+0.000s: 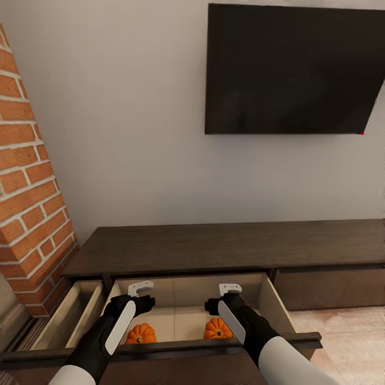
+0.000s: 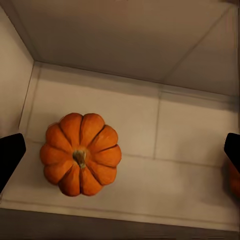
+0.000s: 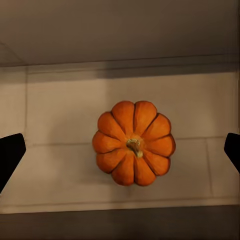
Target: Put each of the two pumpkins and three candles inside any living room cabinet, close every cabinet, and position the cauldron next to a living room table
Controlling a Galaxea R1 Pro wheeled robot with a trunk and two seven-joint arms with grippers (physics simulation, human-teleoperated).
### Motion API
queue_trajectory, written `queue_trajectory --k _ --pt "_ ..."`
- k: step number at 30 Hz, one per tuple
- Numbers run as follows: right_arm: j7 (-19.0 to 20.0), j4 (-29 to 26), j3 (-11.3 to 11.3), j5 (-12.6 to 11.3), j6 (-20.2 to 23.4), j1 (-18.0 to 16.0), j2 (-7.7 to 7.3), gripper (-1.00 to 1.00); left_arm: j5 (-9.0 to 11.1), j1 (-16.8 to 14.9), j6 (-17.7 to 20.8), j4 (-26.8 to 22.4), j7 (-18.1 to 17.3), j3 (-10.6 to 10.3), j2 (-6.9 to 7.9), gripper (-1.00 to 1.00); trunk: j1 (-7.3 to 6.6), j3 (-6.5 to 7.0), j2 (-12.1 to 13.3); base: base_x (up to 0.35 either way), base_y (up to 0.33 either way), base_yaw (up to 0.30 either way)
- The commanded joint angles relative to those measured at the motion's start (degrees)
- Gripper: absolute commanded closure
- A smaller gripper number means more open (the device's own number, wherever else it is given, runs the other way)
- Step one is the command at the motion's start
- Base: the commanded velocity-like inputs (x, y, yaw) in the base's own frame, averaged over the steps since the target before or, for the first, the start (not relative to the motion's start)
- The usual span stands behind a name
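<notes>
Orange pumpkins sit side by side on the pale floor of the cabinet's open drawer, left gripper and right gripper above them, jaws spread and empty, likely just released; candles, cauldron pending.
</notes>
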Motion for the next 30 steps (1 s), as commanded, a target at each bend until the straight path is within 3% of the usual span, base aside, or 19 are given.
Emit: queue_trajectory --k 1,20,30 --pt "-0.6 -0.1 0.3 -0.6 0.1 -0.1 -0.04 -1.0 0.6 0.0 0.1 -0.1 0.6 -0.1 -0.01 -1.0 -0.05 0.17 0.0 -0.204 0.0 0.0" --pt "-0.6 -0.1 0.3 -0.6 0.1 -0.1 -0.13 -1.0 0.5 0.0 0.1 0.0 0.6 -0.2 -0.08 -1.0 -0.54 4.38 0.2 -0.174 0.0 0.0" --pt "-0.6 -0.1 0.2 -0.6 0.1 -0.1 -0.13 -1.0 0.4 0.0 0.1 0.0 0.6 -0.3 -0.1 -1.0 -2.69 6.18 4.2 -0.141 0.0 0.0"
